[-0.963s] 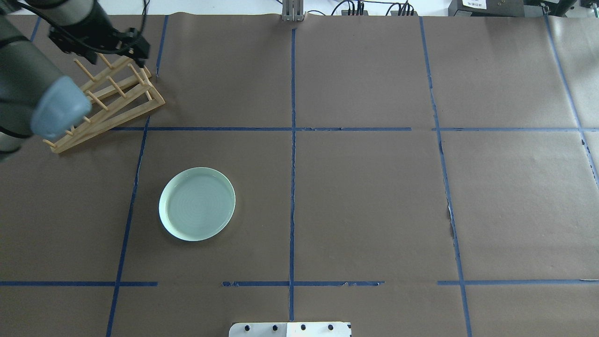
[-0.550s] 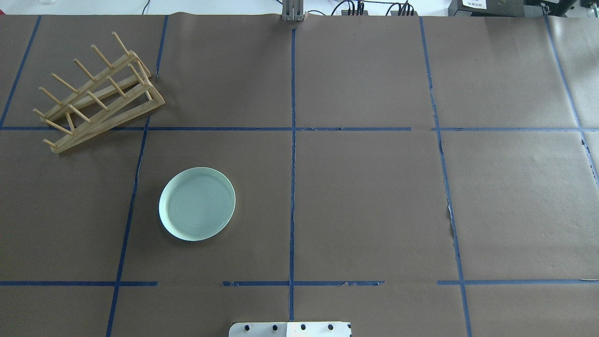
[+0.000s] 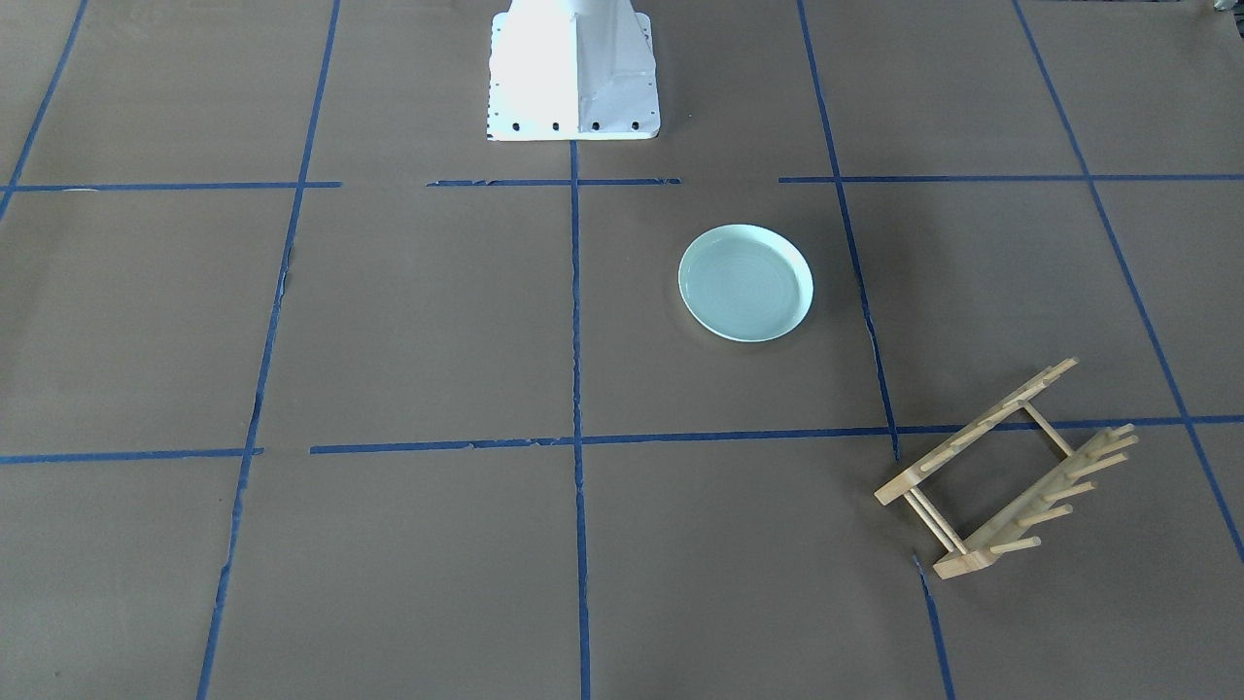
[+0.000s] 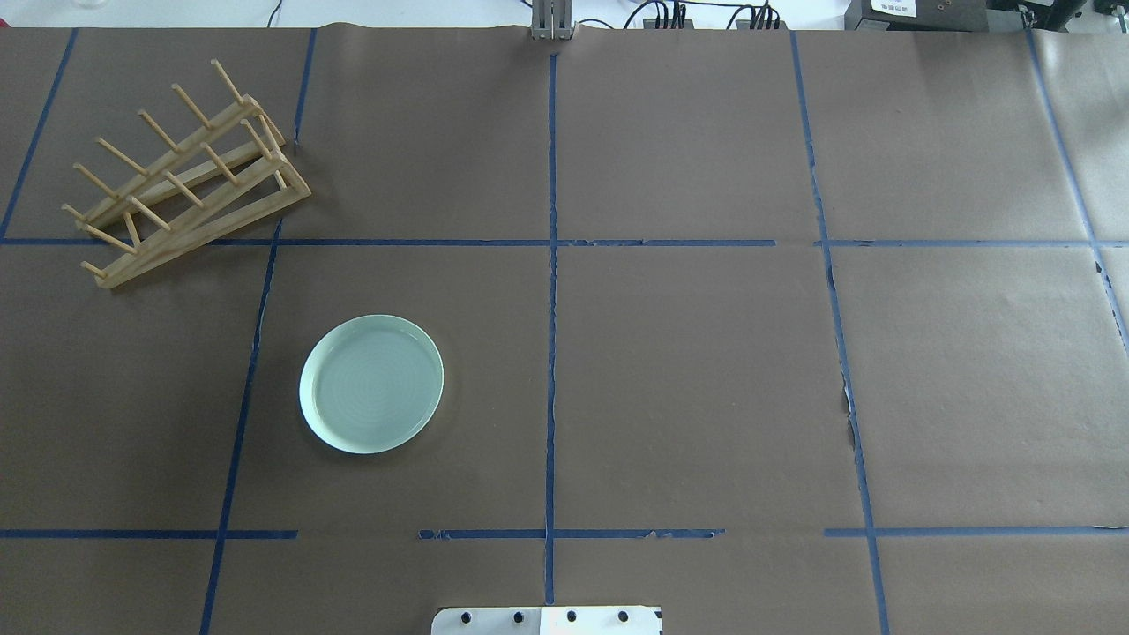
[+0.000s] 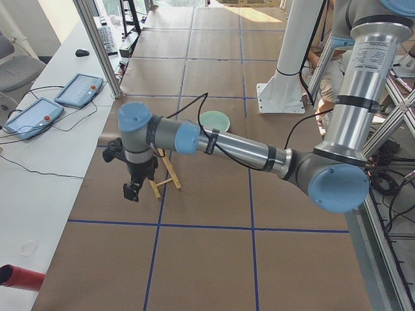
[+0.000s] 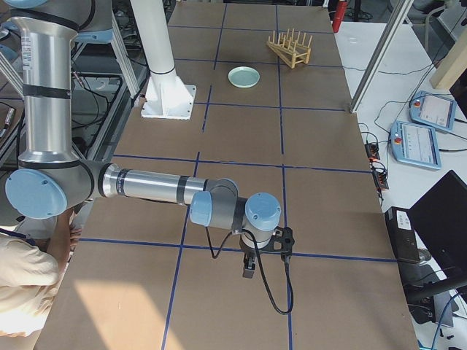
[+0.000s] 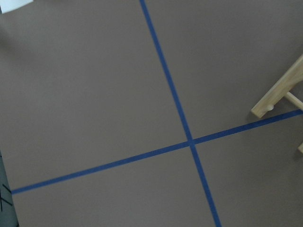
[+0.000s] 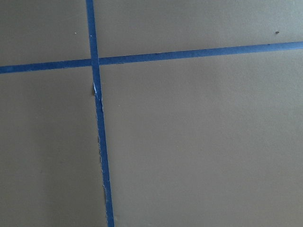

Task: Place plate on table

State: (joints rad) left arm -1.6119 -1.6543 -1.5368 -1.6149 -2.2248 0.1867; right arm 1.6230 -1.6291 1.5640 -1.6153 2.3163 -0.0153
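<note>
The pale mint-green plate [image 4: 371, 384] lies flat on the brown paper-covered table [image 4: 706, 353], in the left half of the overhead view, with nothing touching it. It also shows in the front-facing view [image 3: 745, 283] and in the exterior left view [image 5: 214, 120]. My left gripper [image 5: 133, 190] hangs above the table beyond the wooden rack, far from the plate. My right gripper [image 6: 249, 268] hangs above the table at the far right end. Both show only in the side views, and both are wide open.
A wooden peg rack [image 4: 185, 190] stands empty at the back left of the table, and its corner shows in the left wrist view [image 7: 279, 92]. The white robot base [image 3: 571, 73] stands at the table's near edge. Blue tape lines cross the paper.
My left arm, which hung over the rack one second ago, has moved out of the overhead view to the left. The plate and rack have not moved.
</note>
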